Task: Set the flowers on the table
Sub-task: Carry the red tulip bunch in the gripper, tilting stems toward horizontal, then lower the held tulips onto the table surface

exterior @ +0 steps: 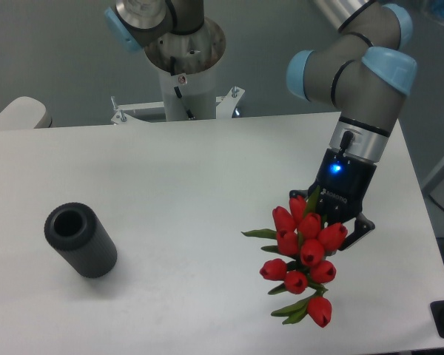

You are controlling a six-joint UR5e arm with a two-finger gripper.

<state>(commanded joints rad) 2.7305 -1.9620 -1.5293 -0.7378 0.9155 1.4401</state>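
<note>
Gleaming smooth oval flowers [303, 255], matte table [192, 185]

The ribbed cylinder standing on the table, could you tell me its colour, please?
Dark grey, nearly black; the cylinder shows clearly in the fixed camera view.

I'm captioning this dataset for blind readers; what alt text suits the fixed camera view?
A robot arm's gripper holds a bunch of red tulips, the flowers, over the right side of a white table. A dark grey ribbed cylinder stands at the left.
</note>
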